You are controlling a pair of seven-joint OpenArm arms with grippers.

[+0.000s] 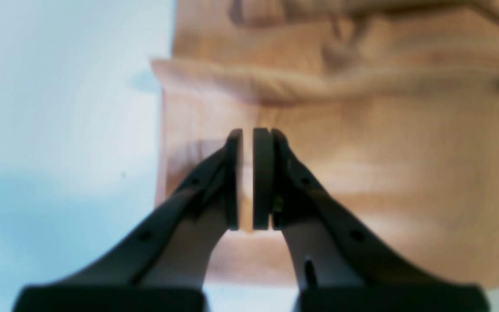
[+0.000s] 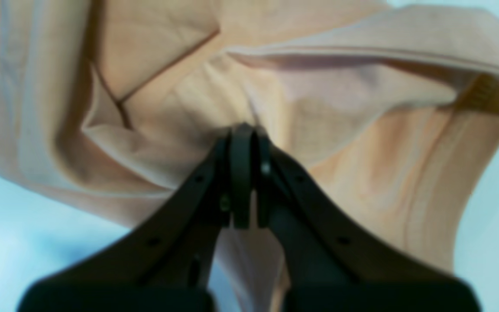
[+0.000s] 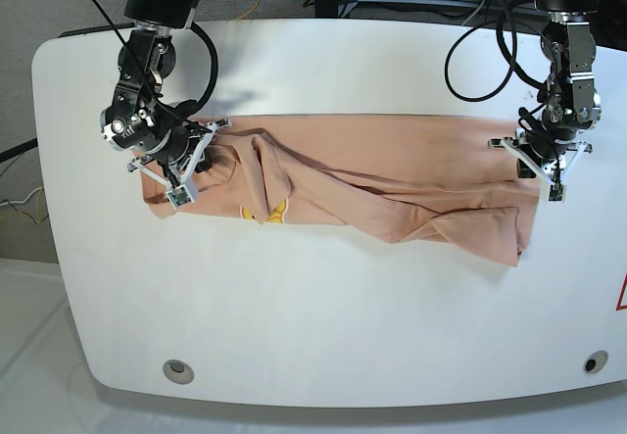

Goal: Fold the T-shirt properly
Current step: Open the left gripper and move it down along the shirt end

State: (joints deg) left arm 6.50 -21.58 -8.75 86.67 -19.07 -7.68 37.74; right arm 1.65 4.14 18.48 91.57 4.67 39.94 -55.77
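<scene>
Currently stretched lengthwise across the white table (image 3: 323, 307): the T-shirt (image 3: 392, 204), peach-coloured, loosely folded into a long band with diagonal creases. Small yellow print (image 3: 265, 214) visible on the underside near one end, close to the right gripper (image 3: 186, 165).

Right gripper, seen in the base view's left part: closed and empty above the T-shirt (image 2: 275, 99), with no cloth between the pads (image 2: 241, 173) and wrinkles in the cloth below them.

Left gripper (image 3: 544, 165), at the opposite end of the band: nearly closed over the T-shirt (image 1: 362, 151), with a narrow pale strip showing between the pads (image 1: 261, 177). Unclear whether that strip is cloth held in the grip or only background; view too blurred to tell.
</scene>
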